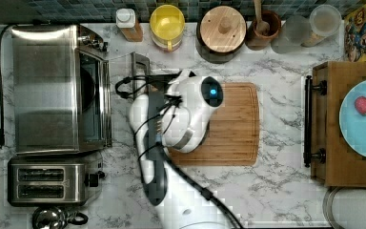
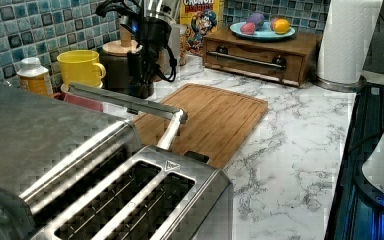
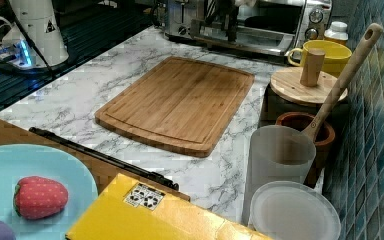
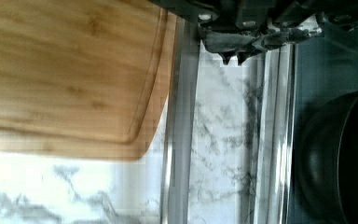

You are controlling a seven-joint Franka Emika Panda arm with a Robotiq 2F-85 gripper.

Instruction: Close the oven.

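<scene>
- Top view: large boxy brushed stainless-steel toaster oven (image 1: 52, 88) at the top view's left on the white marble counter (image 1: 276, 191), its glass door (image 1: 128, 71) dropped open toward the rectangular bamboo cutting board (image 1: 233, 124). White robot arm (image 1: 190, 114) above the door and board. Yellow mug (image 1: 167, 24), interior bare; round dark canister with wooden lid (image 1: 221, 31); brown mortar holding a wooden pestle (image 1: 263, 26). Pale blue plate (image 1: 362, 119) on a wooden drawer box, carrying a red toy strawberry (image 1: 364, 106). Two-slot steel toaster (image 1: 47, 181) just beside the oven.
- Left view: black gripper (image 2: 142, 82) lowered at the far edge of the open door, beside its long metal bar handle (image 2: 172, 131). Fingers are nearly closed. Slots of the toaster bare.
- Right view: oven at the far end, door down, cavity exposed. Frosted plastic cup (image 3: 277, 162) beside the mortar.
- Wrist view: gripper underside over the glass door, with the bar handle running alongside and the board corner beyond it. A dark round pan (image 4: 340, 158) sits inside the oven.
</scene>
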